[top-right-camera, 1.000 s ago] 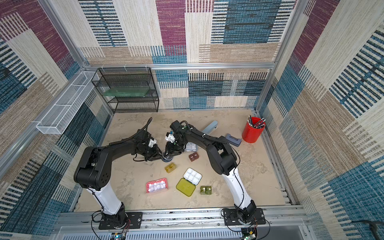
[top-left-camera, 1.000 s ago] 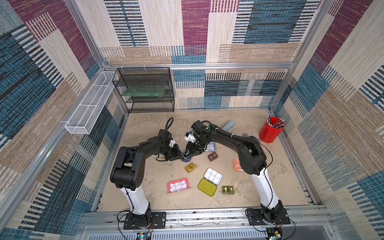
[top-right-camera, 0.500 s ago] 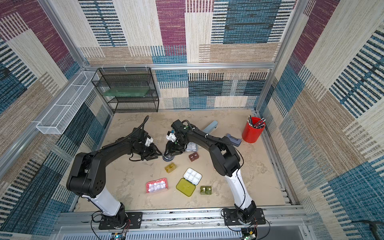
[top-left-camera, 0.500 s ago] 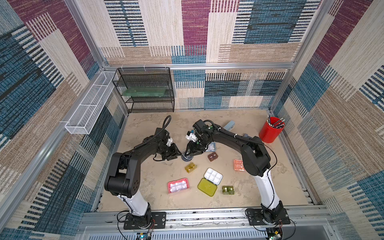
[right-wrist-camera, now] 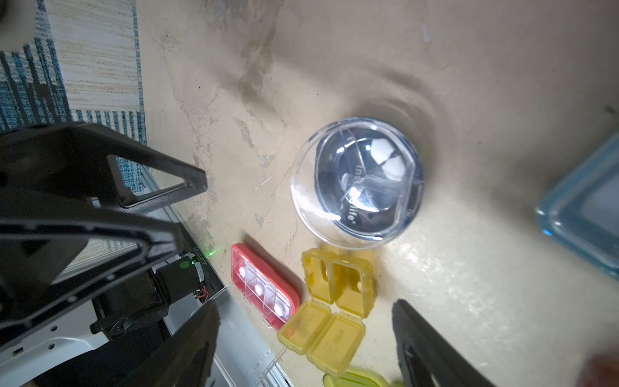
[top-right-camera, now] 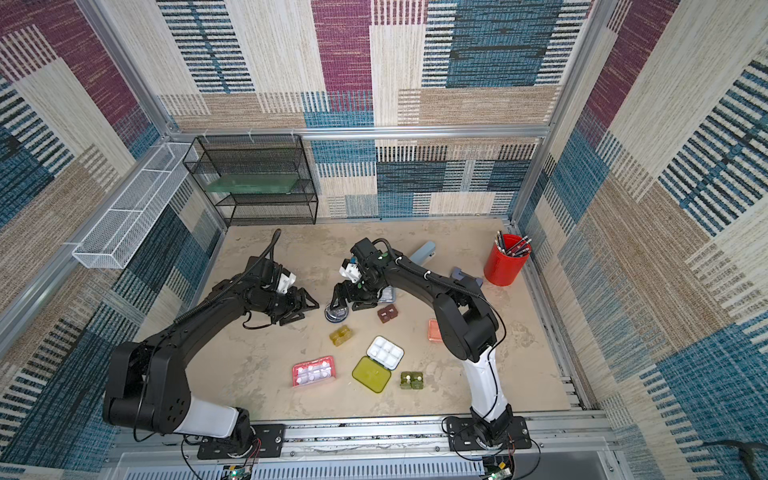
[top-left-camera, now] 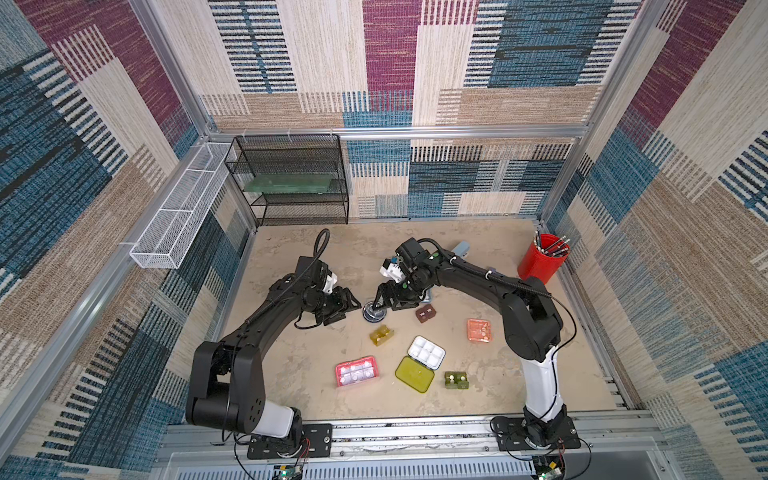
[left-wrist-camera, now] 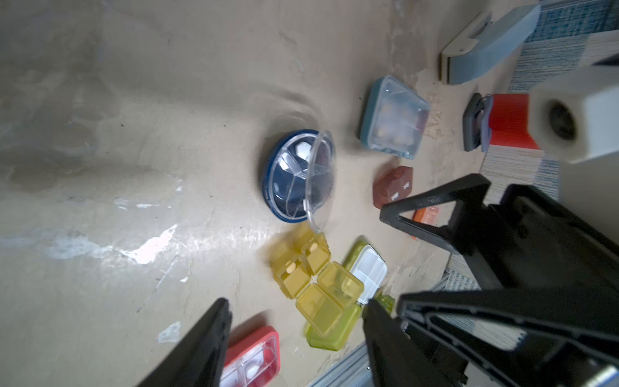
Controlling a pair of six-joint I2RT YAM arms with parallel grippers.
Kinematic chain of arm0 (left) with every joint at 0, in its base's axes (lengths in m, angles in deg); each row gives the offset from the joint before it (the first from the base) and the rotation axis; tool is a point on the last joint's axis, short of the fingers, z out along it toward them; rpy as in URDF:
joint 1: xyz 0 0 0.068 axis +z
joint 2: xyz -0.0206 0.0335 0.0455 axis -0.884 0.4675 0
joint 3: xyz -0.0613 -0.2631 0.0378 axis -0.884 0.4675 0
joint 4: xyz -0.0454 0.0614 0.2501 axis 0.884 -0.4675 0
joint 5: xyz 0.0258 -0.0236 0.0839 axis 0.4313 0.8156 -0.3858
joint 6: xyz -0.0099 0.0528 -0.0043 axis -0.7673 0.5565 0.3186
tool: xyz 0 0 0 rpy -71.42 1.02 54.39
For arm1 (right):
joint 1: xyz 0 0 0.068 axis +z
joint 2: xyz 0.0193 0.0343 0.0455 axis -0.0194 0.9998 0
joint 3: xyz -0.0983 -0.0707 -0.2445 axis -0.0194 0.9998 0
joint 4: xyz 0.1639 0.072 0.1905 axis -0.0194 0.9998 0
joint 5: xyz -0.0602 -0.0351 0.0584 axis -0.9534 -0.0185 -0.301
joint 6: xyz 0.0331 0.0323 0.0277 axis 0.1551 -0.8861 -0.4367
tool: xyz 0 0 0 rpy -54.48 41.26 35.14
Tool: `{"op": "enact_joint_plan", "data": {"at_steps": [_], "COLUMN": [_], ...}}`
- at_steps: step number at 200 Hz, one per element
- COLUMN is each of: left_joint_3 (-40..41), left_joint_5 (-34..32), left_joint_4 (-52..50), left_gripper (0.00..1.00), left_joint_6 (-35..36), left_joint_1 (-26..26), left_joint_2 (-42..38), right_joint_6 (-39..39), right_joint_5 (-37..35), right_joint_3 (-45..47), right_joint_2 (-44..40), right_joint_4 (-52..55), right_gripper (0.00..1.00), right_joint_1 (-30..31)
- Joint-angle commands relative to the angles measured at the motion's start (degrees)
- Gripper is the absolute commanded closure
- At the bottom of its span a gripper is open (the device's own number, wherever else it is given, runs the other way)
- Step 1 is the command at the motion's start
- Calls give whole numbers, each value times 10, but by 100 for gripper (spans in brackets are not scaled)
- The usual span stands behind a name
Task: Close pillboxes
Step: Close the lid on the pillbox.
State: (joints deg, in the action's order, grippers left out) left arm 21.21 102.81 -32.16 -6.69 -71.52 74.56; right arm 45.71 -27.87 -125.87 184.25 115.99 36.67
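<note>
Pink pillbox [top-left-camera: 357, 371], yellow-green pillbox [top-left-camera: 414, 374] and dark green pillbox [top-left-camera: 456, 380] sit nearest on the bench [top-left-camera: 291, 386], amber pillbox [top-left-camera: 381, 335] beyond. Farther, the round navy blue pillbox [top-left-camera: 373, 314], clear lid [left-wrist-camera: 321, 174] askew, lies between left pincer [top-left-camera: 348, 311] and right pincer [top-left-camera: 390, 305], both spread wide and empty.

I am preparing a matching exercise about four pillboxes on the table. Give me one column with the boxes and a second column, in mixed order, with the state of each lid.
Column 1
1. amber pillbox
2. brown pillbox
3. yellow-green pillbox
4. round pillbox

Column 2
A. lids shut
B. clear lid tilted up, not seated
C. two small lids flipped open
D. single lid lying flat beside the white tray

Pairs: 1-C; 2-A; 3-D; 4-B
</note>
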Motion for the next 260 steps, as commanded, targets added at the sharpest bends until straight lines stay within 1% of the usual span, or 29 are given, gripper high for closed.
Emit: {"op": "enact_joint_plan", "data": {"at_steps": [1, 11, 15, 18, 27, 33, 55, 73, 96, 108, 126, 142, 161, 172, 189, 216, 232, 260], "left_joint_3": [-1, -1, 1, 3, 10, 15, 46, 67, 62, 61, 63, 64, 55, 47, 29, 30, 40, 44], "left_joint_5": [50, 72, 80, 85, 95, 98, 109, 105, 89, 83, 66, 70, 81, 102, 139, 163, 159, 157], "left_joint_4": [8, 25, 36, 44, 69, 85, 149, 174, 147, 149, 148, 142, 124, 123, 132, 153, 151, 128], "left_gripper": [12, 4, 0, 0, 0, 0, 0, 0, 0, 0, 0, 0, 0, 0, 3, 6, 7, 8], "left_joint_6": [-2, -9, -13, -16, -25, -29, -53, -68, -76, -94, -108, -117, -98, -81, -59, -43, -33, -20], "left_joint_1": [1, 1, 1, 1, 1, 1, 0, -1, -3, -10, -23, -26, -25, -25, -25, -25, -24, -20], "left_joint_2": [-12, -9, -7, -7, -5, -6, -23, -40, -45, -51, -59, -59, -41, -20, 12, 45, 51, 56], "right_joint_6": [-28, -38, -40, -41, -37, -31, -13, 3, 5, 24, 54, 59, 56, 47, 25, 7, -5, -28], "right_joint_5": [-26, -27, -30, -31, -38, -42, -40, -33, -17, 4, 6, 24, 33, 34, 43, 31, 14, 24], "right_joint_3": [11, 18, 22, 23, 29, 31, 49, 55, 43, 36, 39, 47, 47, 35, 21, -3, -2, 8], "right_joint_2": [-27, -44, -51, -56, -68, -73, -91, -99, -93, -88, -79, -69, -63, -53, -45, -37, -42, -43], "right_joint_4": [7, 9, 9, 10, 18, 27, 39, 38, 42, 42, 47, 43, 27, 27, 11, 12, 10, -8], "right_gripper": [16, 13, 9, 8, 0, 5, 5, 5, 5, 5, 5, 5, 5, 5, 5, 5, 5, 5], "right_joint_1": [-3, -2, -1, -1, -3, -5, -17, -31, -32, -27, -28, -37, -43, -48, -51, -47, -42, -37]}}
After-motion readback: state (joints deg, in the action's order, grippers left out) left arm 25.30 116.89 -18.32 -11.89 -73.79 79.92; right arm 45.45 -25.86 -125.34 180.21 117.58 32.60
